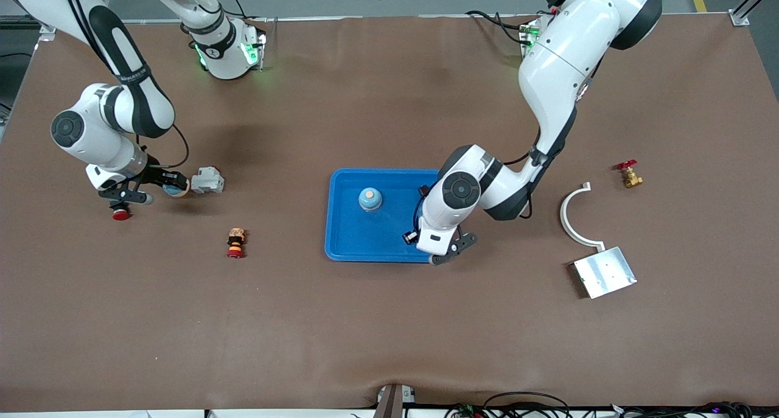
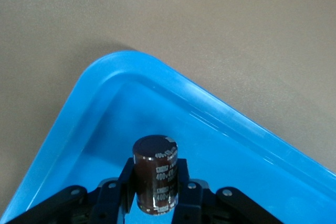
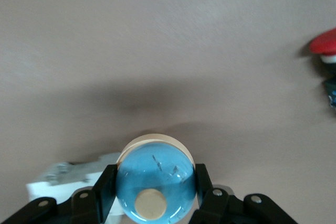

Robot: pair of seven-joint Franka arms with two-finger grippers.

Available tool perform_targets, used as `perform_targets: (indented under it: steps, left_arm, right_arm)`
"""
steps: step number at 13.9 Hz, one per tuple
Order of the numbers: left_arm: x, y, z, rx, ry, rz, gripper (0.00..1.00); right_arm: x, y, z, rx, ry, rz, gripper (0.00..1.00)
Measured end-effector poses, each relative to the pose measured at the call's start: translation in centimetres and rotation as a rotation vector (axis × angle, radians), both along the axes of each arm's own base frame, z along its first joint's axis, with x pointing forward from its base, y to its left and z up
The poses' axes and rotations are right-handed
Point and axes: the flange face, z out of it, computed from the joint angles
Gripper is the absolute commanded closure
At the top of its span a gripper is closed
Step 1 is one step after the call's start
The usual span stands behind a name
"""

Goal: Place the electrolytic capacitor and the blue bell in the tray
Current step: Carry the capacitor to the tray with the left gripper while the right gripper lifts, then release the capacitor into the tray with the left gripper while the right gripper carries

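The bright blue tray [image 1: 350, 238] lies mid-table, and a blue bell with a cream knob [image 1: 370, 199] stands in it. My left gripper [image 1: 449, 252] is over the tray's corner nearest the front camera, at the left arm's end. In the left wrist view [image 2: 155, 182] it is shut on a dark brown electrolytic capacitor [image 2: 155, 163], held upright above the tray floor [image 2: 236, 150]. My right gripper [image 1: 173, 185] is low over the table near the right arm's end. It is shut on a second blue bell [image 3: 155, 179], which also shows in the front view [image 1: 175, 191].
A grey-white block [image 1: 207, 181] lies right beside the right gripper. A red cap [image 1: 120, 214] and a small stacked red button [image 1: 236, 243] are near it. Toward the left arm's end lie a white curved bracket [image 1: 573, 217], a metal plate [image 1: 604, 272] and a brass valve [image 1: 630, 175].
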Motion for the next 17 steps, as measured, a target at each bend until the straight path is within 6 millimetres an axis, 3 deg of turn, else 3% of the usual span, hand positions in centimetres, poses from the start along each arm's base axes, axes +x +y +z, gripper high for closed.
perform_targets:
  steps: [2,4,7,9,10,15,17]
  left_arm:
    - [0.0,0.0,-0.1,0.001,0.002,0.0,0.99]
    - [0.0,0.0,-0.2,0.001,0.002,0.0,0.91]
    - [-0.1,0.0,-0.2,0.001,0.002,-0.001,0.37]
    - [-0.1,-0.1,-0.2,0.001,0.002,-0.002,0.17]
    - [-0.1,-0.2,-0.1,0.0,0.001,-0.002,0.0]
    - [0.3,-0.2,1.0,0.004,0.0,-0.003,0.0]
    - [0.3,-0.1,2.7,0.027,0.017,-0.009,0.0]
  right_arm:
    - [1.1,1.5,1.0,-0.002,0.003,-0.025,1.0]
    - [2.1,3.6,1.7,-0.006,0.004,-0.064,1.0]
    - [3.2,7.9,2.5,-0.013,-0.01,-0.128,1.0]
    - [3.6,11.1,3.1,-0.017,-0.012,-0.172,1.0]
    - [3.7,12.6,3.4,-0.021,0.001,-0.194,1.0]
    - [5.3,19.0,6.7,-0.035,0.015,-0.297,1.0]
    - [5.4,21.5,7.5,-0.033,-0.001,-0.338,1.0]
